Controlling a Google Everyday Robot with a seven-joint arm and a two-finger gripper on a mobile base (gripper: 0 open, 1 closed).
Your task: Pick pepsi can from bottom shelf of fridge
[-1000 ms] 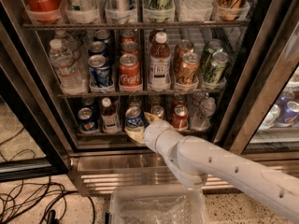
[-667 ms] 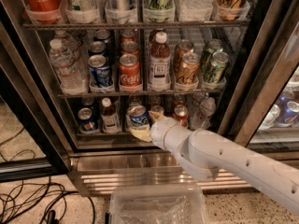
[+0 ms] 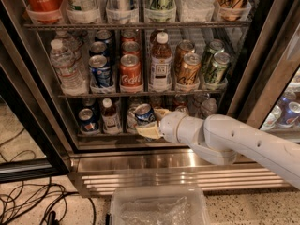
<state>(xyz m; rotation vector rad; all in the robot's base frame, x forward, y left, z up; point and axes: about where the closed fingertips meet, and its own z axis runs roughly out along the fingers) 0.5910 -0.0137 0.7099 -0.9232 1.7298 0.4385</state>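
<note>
Nearest the camera, on the floor: clear plastic bin [image 3: 158, 206], with black cables [image 3: 28, 199] to its left. Beyond them is the ribbed steel base [image 3: 140, 172] of the fridge [image 3: 32, 108]. White arm [image 3: 243, 142] reaches in from the right. Gripper [image 3: 148, 122] sits at the front of the bottom shelf [image 3: 101, 135], its tan fingers [image 3: 149, 132] closed around the pepsi can [image 3: 144, 113]. The can is tilted, just right of a small bottle [image 3: 110, 117]. On the rack above, farther back, is a Coca-Cola can [image 3: 130, 72].

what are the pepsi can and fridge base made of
The pepsi can, held in the gripper at the bottom shelf, looks like painted aluminium: silver top, glossy blue side. The fridge base looks like stainless steel: ribbed, with dull reflections.
</note>
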